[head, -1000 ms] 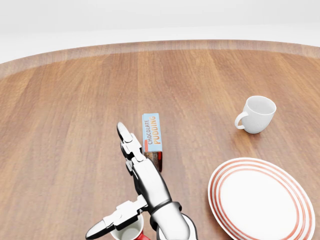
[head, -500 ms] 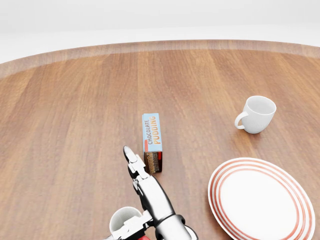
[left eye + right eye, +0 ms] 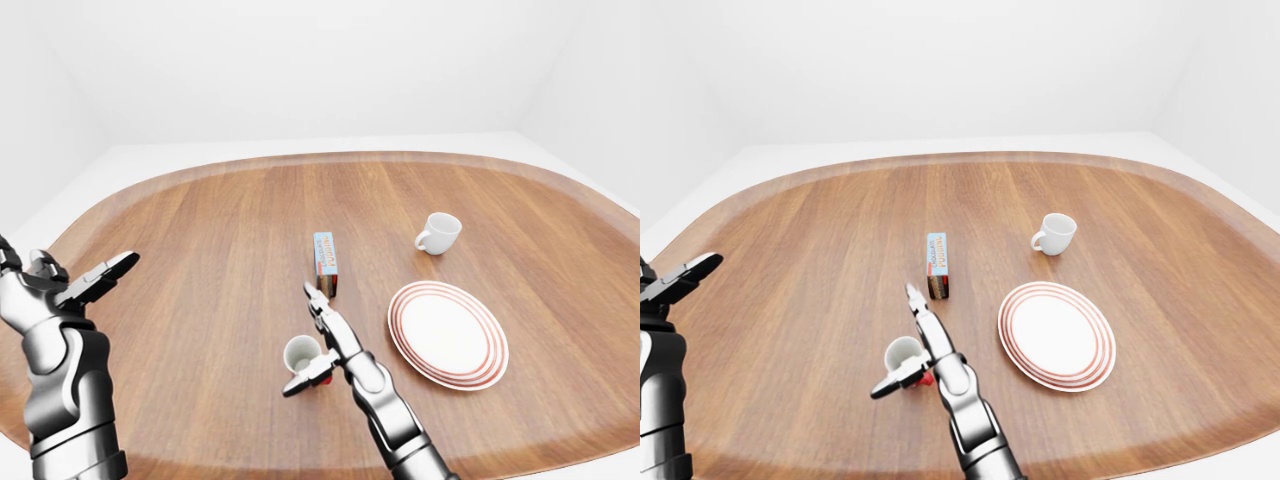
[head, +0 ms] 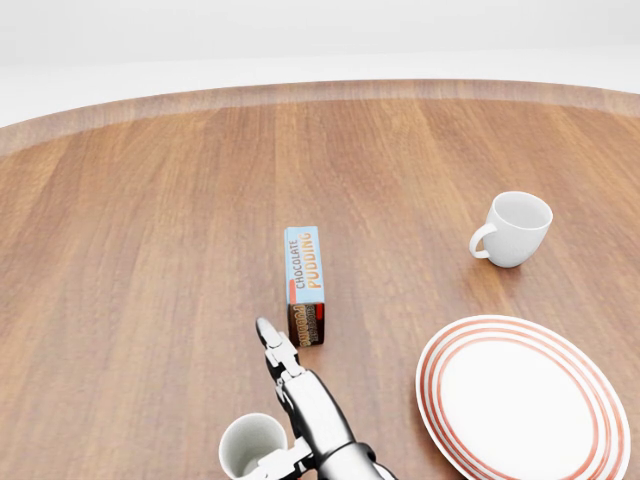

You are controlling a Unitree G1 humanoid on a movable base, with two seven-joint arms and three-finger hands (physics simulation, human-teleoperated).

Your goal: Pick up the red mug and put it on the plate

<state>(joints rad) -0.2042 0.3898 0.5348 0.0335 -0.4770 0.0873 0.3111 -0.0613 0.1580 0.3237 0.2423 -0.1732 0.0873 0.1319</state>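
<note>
We see the red mug (image 3: 303, 355) upright on the table (image 3: 200, 250), left of the plate (image 3: 447, 332). Our right hand (image 3: 322, 345) stands beside it, fingers spread (seemingly not gripping); the left hand (image 3: 70, 290) hovers open, well apart.

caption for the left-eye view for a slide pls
Right hand open beside the red mug, left of the plate; pudding box above.
</note>
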